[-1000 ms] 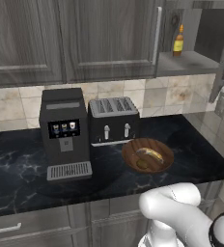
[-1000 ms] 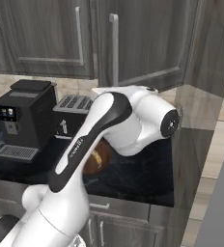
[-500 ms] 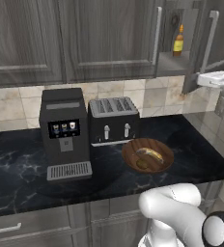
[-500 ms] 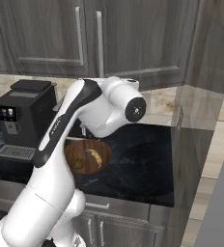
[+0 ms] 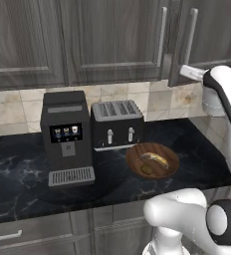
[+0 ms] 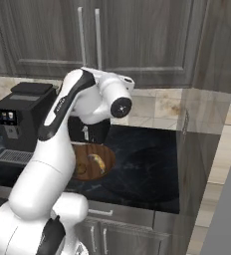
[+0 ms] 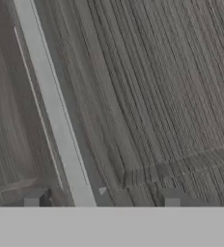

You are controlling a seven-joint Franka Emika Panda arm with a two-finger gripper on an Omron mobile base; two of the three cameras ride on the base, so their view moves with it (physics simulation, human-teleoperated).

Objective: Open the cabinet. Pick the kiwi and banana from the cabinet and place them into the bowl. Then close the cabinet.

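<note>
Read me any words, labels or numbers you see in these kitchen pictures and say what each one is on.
No text can be read.
Coffee machine: its small screen shows coloured icons, too small to read.
Toaster: knobs and levers, no readable markings.
Cabinet doors, bowl: no lettering.

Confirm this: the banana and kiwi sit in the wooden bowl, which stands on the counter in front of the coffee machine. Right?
Not quite. The bowl, holding the banana and kiwi, stands in front of the toaster, right of the coffee machine, as the left base view shows.
</note>
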